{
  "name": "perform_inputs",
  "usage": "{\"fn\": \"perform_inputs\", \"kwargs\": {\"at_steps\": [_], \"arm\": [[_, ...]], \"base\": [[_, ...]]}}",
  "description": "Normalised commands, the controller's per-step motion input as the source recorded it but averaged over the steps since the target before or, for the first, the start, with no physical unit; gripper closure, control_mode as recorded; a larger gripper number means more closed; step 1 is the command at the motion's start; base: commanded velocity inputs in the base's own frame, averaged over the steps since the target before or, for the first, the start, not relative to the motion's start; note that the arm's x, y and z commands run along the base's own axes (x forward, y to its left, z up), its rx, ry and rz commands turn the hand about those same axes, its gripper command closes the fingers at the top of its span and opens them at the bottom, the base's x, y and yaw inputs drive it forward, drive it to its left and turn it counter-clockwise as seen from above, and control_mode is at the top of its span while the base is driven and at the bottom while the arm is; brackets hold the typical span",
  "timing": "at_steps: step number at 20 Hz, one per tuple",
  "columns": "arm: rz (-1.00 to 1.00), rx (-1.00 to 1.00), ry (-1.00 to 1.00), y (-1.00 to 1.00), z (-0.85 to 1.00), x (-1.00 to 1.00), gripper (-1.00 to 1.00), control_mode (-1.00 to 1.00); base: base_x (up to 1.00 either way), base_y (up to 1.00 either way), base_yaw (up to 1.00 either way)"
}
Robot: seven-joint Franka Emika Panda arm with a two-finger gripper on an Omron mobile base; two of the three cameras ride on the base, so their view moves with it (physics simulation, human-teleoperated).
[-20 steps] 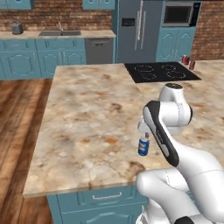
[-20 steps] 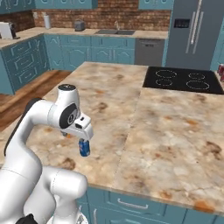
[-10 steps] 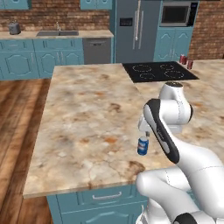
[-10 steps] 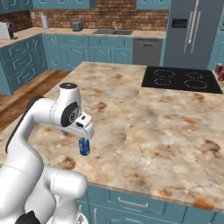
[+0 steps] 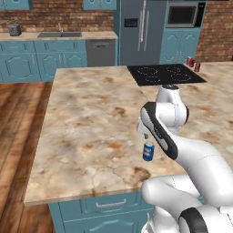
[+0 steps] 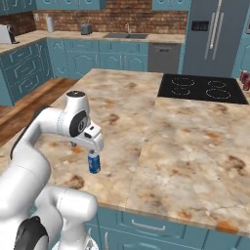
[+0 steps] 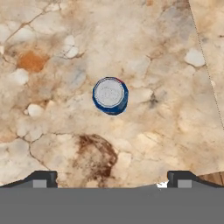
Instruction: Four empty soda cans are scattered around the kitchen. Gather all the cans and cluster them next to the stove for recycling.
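Observation:
A blue soda can (image 7: 110, 95) stands upright on the marble island, its silver top facing my hand camera. My gripper (image 7: 111, 179) hangs open just above it, with the can ahead of the fingertips (image 7: 41, 179) and not between them. From the base, the blue can (image 5: 148, 151) (image 6: 93, 162) sits near the island's front edge, right under the gripper (image 5: 145, 138) (image 6: 92, 148). The black stove (image 5: 164, 74) (image 6: 202, 88) lies at the island's far side. Two red soda cans (image 5: 190, 61) (image 6: 242, 76) stand beside the stove on its right.
The island's front edge (image 5: 91, 193) runs close to the blue can. A sink (image 5: 61, 34) and a toaster (image 5: 15, 29) sit on the back counter, and a fridge (image 5: 141, 29) stands behind the stove.
The whole picture has crept slightly, so the base camera shifted a little. The gripper stays open over the blue can, which has not moved.

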Motion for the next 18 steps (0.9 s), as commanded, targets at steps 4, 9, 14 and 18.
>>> {"fn": "perform_inputs", "kwargs": {"at_steps": [4,9,14,18], "arm": [[0.04,-0.01,-0.02,0.01,0.00,0.42,-1.00,-1.00],[0.00,-0.07,-0.06,0.00,-0.03,0.00,-1.00,-1.00],[0.02,-0.04,-0.10,-0.01,-0.18,0.03,-1.00,-1.00],[0.00,-0.01,-0.09,0.00,-0.24,0.20,-1.00,-1.00]], "base": [[0.00,0.00,0.00],[0.00,0.00,0.00],[0.00,0.00,0.00],[0.00,0.00,0.00]]}}
